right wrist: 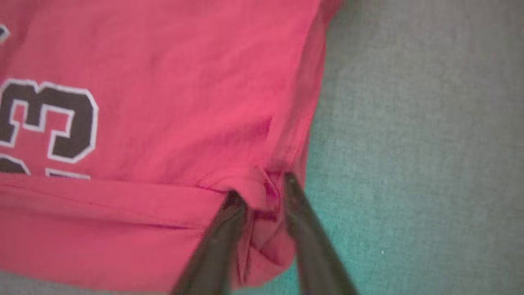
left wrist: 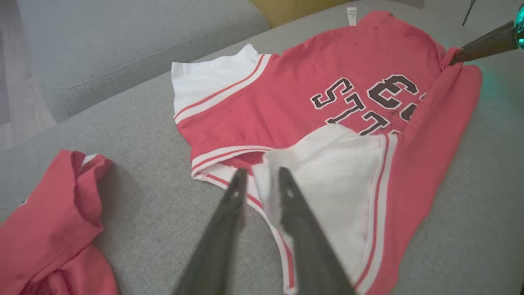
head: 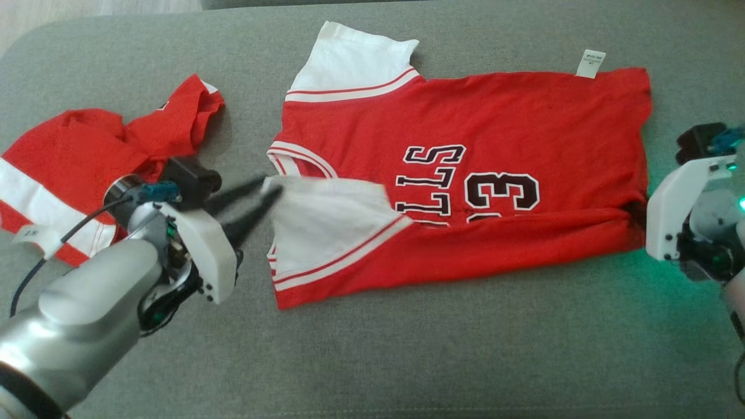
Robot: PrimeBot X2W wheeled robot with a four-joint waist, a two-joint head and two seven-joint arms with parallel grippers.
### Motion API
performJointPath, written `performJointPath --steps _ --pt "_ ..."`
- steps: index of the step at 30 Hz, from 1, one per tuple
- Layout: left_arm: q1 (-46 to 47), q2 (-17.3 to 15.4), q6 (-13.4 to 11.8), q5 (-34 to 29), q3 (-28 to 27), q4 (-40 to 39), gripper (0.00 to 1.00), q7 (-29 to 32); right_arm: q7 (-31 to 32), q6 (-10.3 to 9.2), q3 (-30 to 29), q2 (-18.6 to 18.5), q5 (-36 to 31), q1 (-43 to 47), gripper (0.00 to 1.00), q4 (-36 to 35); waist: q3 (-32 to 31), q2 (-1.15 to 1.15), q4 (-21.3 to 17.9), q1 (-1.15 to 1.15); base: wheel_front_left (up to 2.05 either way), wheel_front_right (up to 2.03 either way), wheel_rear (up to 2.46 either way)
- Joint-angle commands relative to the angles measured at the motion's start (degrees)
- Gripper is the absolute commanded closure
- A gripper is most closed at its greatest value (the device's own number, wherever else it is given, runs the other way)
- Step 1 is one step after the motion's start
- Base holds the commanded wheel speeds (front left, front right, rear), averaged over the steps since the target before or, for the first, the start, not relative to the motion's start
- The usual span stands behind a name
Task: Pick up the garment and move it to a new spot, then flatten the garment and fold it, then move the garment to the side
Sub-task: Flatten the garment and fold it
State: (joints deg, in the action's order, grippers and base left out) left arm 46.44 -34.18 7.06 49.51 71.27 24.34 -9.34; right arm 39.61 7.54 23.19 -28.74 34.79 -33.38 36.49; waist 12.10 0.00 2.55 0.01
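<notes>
"LLS" and "3" are printed on the jersey (head: 465, 116), whose edges are straddled, unclamped, by the parted left gripper (left wrist: 262, 175) and right gripper (right wrist: 262, 186); another red garment (head: 75, 157) is laid beside it.

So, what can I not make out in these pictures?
- Jersey lettering: head view, partly under the folded white sleeve.
- Hem tag print: head view, too small.
- Second red garment: head view, cut by the left edge.
- Right gripper grip: right wrist view, bunched cloth hides it.

Head overhead, wrists close on jersey (head: 495, 116)
</notes>
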Motion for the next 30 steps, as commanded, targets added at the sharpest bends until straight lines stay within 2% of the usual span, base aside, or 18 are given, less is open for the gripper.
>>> performJointPath --steps 1,5,6,10,15,19,22,25,30 --pt "3.5 -1.3 -0.4 0.2 -3.4 0.1 0.00 -1.2 -1.7 -0.05 -0.6 -0.3 -0.5 -1.8 0.00 -0.9 -0.1 0.00 0.0 -0.01 0.00 0.00 0.00" --pt "2.7 0.8 -3.6 1.2 -6.6 3.0 0.00 -4.2 -9.2 -0.05 -3.5 1.1 -0.9 -1.9 0.00 0.6 -1.0 0.00 0.0 -0.01 0.00 0.00 0.00" --pt "1.7 1.7 -5.7 2.2 -9.3 3.4 0.00 -5.1 -14.3 -0.05 -5.6 2.0 -0.7 -1.6 0.00 0.5 -1.7 0.00 0.0 -0.01 0.00 0.00 0.00" --pt "-1.8 3.6 -10.0 2.0 -18.1 0.4 0.00 -5.6 -24.8 -0.05 -8.8 3.3 -1.6 0.3 0.00 -1.5 -3.2 0.00 0.1 -0.01 0.00 0.00 0.00" --pt "-11.9 7.2 -13.6 -2.4 -31.7 -7.9 0.00 -5.6 -35.3 -0.05 -12.6 5.4 -4.2 5.3 0.00 -5.5 -5.9 0.00 0.4 -0.01 0.00 0.00 0.00" --pt "-20.8 11.1 -14.1 -6.5 -39.1 -13.3 0.00 -5.6 -40.6 -0.05 -16.1 7.8 -8.0 10.6 0.00 -9.6 -7.8 0.00 0.5 -0.01 0.00 0.00 0.00" --pt "-24.7 13.0 -13.5 -8.4 -41.3 -14.9 0.00 -5.6 -41.6 -0.05 -18.2 9.0 -10.8 13.5 0.00 -11.2 -8.6 0.00 0.5 -0.01 0.00 0.00 0.00" --pt "-28.7 14.9 -12.2 -10.9 -43.4 -15.3 0.00 -5.6 -39.9 -0.05 -21.2 11.2 -13.4 17.3 0.00 -13.0 -9.3 0.00 0.5 -0.01 0.00 0.00 0.00" --pt "-30.4 16.6 -10.1 -14.7 -45.2 -14.2 0.00 -5.6 -34.8 -0.05 -25.1 12.7 -17.4 20.9 0.00 -15.5 -10.0 0.00 0.4 -0.01 0.00 0.00 0.00"
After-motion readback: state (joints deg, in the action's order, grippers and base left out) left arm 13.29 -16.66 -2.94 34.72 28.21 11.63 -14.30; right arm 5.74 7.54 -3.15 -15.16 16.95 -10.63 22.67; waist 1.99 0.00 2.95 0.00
